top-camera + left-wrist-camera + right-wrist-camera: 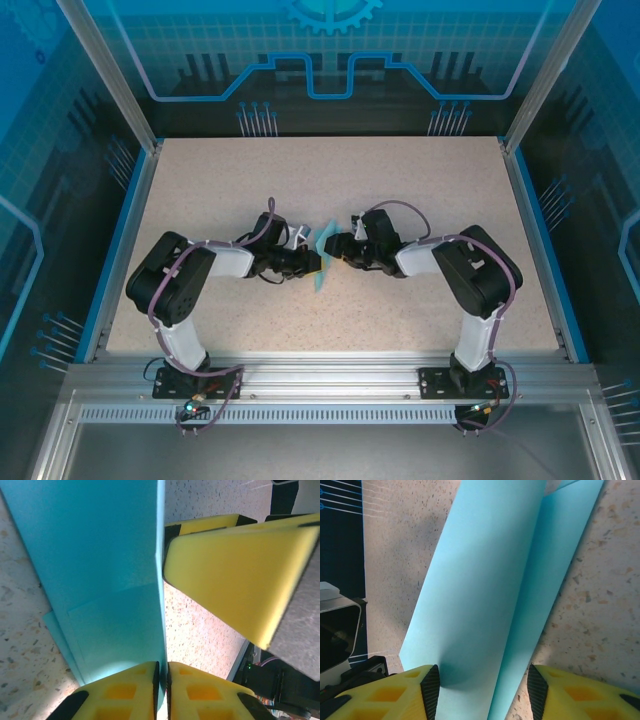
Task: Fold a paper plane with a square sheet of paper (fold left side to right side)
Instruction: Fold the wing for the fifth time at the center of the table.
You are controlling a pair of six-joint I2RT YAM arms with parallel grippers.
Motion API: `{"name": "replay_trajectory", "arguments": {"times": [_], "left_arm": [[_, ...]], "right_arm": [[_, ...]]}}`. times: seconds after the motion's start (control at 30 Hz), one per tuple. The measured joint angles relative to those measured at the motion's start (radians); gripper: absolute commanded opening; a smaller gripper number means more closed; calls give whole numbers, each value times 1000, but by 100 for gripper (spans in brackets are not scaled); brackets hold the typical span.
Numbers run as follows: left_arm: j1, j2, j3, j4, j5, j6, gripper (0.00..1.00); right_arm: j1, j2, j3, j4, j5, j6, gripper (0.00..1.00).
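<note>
- Square sheet of thin light-blue paper (319, 278): partly folded, near the centre of the speckled beige tabletop (300, 180). In my overhead view its length runs from 12 to 6 o'clock, and one flap looks lifted off the surface.
- Left arm's yellow-padded fingers (120, 692): reaching in from 9 o'clock, slightly apart around the sheet's edge. I judge they are about to pinch the raised flap.
- Right arm's fingers (395, 695): reaching in from 3 o'clock, apart, straddling the sheet without clamping it. They are probably placed to grip it or press the crease.
</note>
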Motion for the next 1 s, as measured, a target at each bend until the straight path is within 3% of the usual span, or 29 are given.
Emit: {"name": "replay_trajectory", "arguments": {"times": [0.3,0.6,1.0], "left_arm": [[0,2,0,-1,0,0,31],[51,-58,0,-61,-1,19,54],[106,-13,84,-101,4,27,50]], "right_arm": [[0,11,32,-56,2,14,49],[0,13,38,-69,2,14,49],[0,13,38,-70,2,14,49]]}}
